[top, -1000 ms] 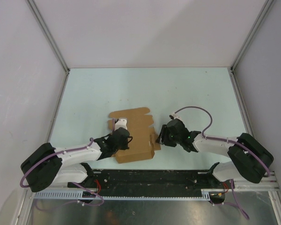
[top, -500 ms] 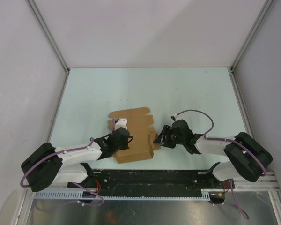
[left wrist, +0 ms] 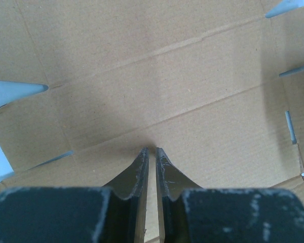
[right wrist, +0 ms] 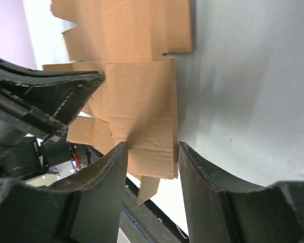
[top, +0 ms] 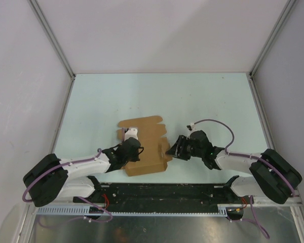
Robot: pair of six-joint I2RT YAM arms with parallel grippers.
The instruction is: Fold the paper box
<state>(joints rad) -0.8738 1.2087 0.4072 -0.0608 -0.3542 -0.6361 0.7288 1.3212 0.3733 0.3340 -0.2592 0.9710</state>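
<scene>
The paper box (top: 144, 135) is a flat brown die-cut sheet lying near the table's front middle, with creases and cut tabs. My left gripper (top: 136, 151) rests on its left part. In the left wrist view the left gripper (left wrist: 152, 149) is shut to a sliver, tips pressed on the cardboard (left wrist: 167, 76), with nothing between them. My right gripper (top: 171, 150) is at the sheet's right edge. In the right wrist view the right gripper (right wrist: 152, 147) stands open, astride a raised side flap of the paper box (right wrist: 139, 101). The left arm's fingers (right wrist: 45, 96) show beyond it.
The pale green table (top: 192, 101) is walled by white panels with metal corner posts (top: 50, 38). A black mounting rail (top: 162, 192) runs along the near edge, just below the sheet. A purple cable (top: 218, 124) loops above the right wrist.
My right gripper has slid a little left and nearer, onto the sheet's right flap, and it has risen a little. The left gripper and the sheet have stayed put.
</scene>
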